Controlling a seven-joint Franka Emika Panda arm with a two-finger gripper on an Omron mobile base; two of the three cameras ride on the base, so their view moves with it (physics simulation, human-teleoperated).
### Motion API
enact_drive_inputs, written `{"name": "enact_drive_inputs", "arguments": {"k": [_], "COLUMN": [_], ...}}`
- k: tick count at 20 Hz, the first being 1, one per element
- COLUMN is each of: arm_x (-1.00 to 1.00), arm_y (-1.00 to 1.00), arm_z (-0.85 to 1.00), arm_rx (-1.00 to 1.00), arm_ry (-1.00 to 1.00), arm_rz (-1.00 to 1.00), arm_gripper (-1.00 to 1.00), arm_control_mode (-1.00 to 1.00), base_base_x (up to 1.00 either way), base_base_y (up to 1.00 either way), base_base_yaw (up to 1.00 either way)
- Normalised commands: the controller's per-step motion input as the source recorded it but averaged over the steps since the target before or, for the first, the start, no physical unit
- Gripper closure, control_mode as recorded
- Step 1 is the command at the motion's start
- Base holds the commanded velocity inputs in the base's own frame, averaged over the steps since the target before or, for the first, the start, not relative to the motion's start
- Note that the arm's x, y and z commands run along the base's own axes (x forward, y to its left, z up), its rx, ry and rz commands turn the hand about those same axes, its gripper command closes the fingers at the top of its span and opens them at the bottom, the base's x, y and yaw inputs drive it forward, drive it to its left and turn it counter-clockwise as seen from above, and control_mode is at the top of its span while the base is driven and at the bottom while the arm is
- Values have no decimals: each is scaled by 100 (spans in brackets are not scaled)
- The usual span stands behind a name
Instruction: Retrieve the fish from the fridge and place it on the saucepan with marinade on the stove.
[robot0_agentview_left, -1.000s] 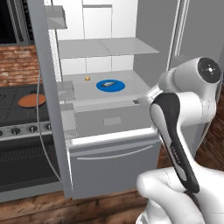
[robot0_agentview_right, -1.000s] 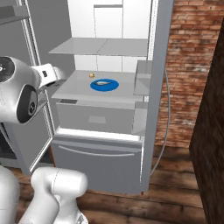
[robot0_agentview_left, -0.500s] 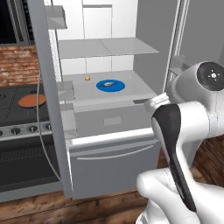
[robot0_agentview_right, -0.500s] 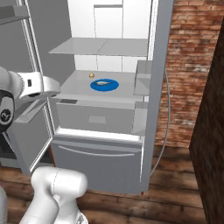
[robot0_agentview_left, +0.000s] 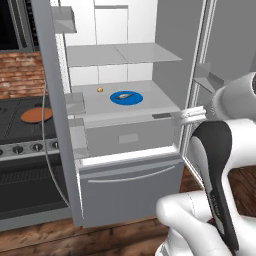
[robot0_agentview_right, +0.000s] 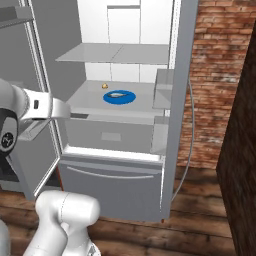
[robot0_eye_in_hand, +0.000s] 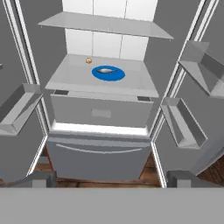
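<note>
Doors of tall grey steel fridge (robot0_eye_in_hand: 26, 65) thrown wide for access, slim silver fish (robot0_eye_in_hand: 105, 70) on round blue plate (robot0_eye_in_hand: 118, 75) on middle shelf, gripper (robot0_eye_in_hand: 109, 178) released, well short.

White arm raised, its claw (robot0_eye_in_hand: 109, 178) (fingers spread wide) holding nothing.

Fridge (robot0_eye_in_hand: 30, 65) doors swung wide; straight way in to middle shelf (robot0_eye_in_hand: 131, 85). Upper shelf (robot0_eye_in_hand: 105, 25) caps headroom; door bins (robot0_eye_in_hand: 186, 124) flank sides.
</note>
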Motion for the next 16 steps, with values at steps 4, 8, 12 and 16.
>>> {"name": "enact_drive_inputs", "arguments": {"k": [4,8,12,16], "arm_x": [-23,-6,-4,-4], "arm_y": [-1,8,13,8], "arm_z": [-2,-13,0,0], "arm_rx": [20,3,0,0], "arm_ry": [0,-1,0,3], "arm_rz": [1,0,-1,-1], "arm_gripper": [-100,-100,-100,-100], "arm_control_mode": [-100,-100,-100,-100], "base_base_x": [0,0,0,0], "base_base_y": [0,0,0,0], "base_base_yaw": [0,0,0,0]}}
